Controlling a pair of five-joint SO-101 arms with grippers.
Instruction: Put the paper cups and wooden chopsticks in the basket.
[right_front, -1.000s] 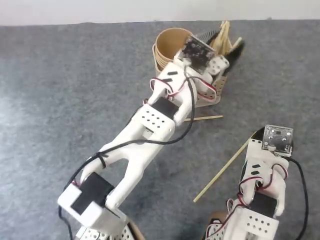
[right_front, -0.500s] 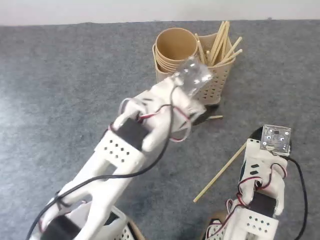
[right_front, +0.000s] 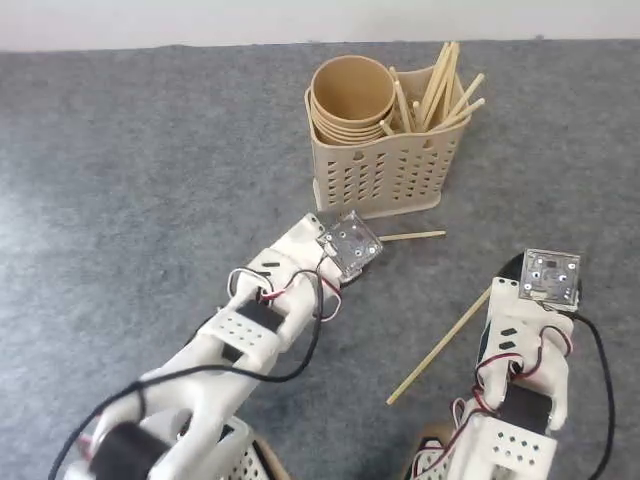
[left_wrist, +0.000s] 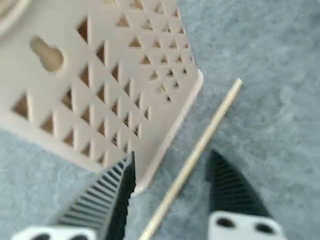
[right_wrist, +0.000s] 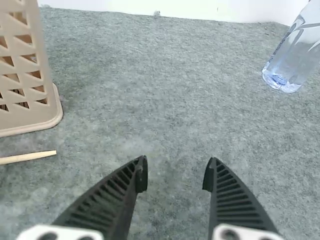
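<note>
Standing at 12 o'clock on the carpet (right_front: 120, 150) in the high view, the basket (right_front: 385, 180) holds nested paper cups (right_front: 350, 90) and bundled chopsticks (right_front: 440, 85). A short chopstick (right_front: 412, 236) lies at its 6 o'clock and a long chopstick (right_front: 440, 345) at its 5 o'clock.

In the left wrist view, the left gripper (left_wrist: 172, 160) is spread, with the short chopstick seen between its jaws, just beside the basket's corner.

In the right wrist view, the right gripper (right_wrist: 177, 165) is spread over carpet, well apart from a bottle (right_wrist: 295, 55).

a clear plastic bottle (right_wrist: 294, 52) stands on the grey carpet (right_front: 120, 200), near the white wall (right_wrist: 150, 7).
</note>
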